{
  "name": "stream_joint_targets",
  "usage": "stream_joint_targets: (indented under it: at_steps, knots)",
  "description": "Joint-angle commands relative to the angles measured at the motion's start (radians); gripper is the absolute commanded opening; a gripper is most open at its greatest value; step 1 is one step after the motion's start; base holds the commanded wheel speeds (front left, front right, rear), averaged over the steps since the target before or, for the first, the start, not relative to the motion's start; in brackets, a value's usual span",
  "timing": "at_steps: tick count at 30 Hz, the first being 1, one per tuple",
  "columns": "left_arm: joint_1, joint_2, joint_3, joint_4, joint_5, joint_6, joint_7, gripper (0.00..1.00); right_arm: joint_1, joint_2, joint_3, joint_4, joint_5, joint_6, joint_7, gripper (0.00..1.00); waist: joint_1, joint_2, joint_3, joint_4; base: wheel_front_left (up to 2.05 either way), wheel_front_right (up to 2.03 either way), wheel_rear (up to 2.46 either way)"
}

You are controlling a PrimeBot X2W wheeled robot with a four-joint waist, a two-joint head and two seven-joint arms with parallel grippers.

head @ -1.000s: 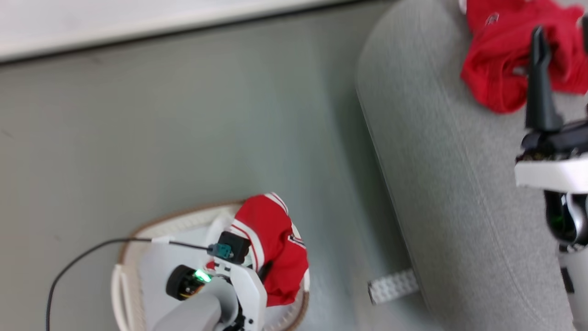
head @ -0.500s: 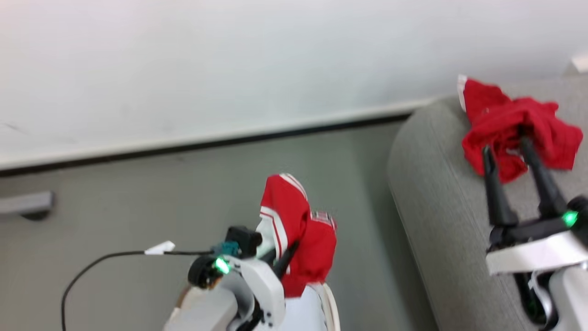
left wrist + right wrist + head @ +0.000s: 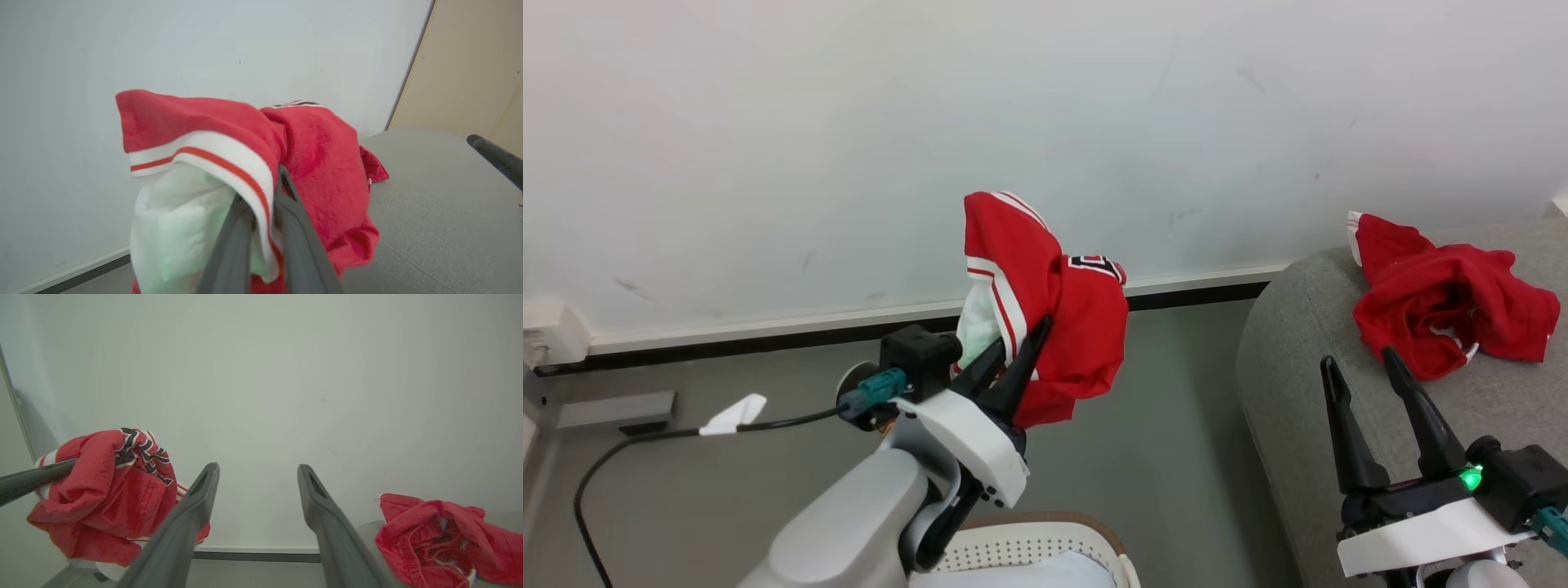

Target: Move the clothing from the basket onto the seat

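we have the left end effector [image 3: 1023, 333] pinched on a red garment [image 3: 1054, 302] high above the basket [image 3: 1045, 523], the right end effector [image 3: 1357, 358] wide and empty by the seat [image 3: 1298, 384], so we'd carry it well over the cushion, beside the other garment [image 3: 1445, 306], before releasing.

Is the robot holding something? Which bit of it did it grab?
The left gripper holds a red garment, its fingers shut on the white-and-red striped hem. The right gripper is open and holds nothing.
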Motion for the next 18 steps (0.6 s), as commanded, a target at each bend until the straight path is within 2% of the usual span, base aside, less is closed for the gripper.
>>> stream_joint_targets:
  at_steps: [1,7,18]
  knots:
    - [0.009,0.02,0.01,-0.032,0.012,0.011,-0.001,0.0,0.026,0.008,-0.004,-0.007,0.001,-0.002,0.001,1.0,0.0002,-0.0001,-0.002,0.001,0.0,0.0,0.0]
    - [0.02,0.045,0.022,-0.096,0.004,0.036,0.012,0.0,0.049,0.024,0.006,-0.015,-0.004,-0.002,0.001,1.0,0.0002,-0.0001,-0.002,-0.001,0.0,0.0,0.0]
    - [0.04,0.05,0.013,-0.172,0.004,0.065,0.025,0.0,0.042,0.0,0.055,0.003,-0.006,-0.002,0.001,1.0,0.0002,-0.0001,0.008,0.005,0.0,0.0,0.0]
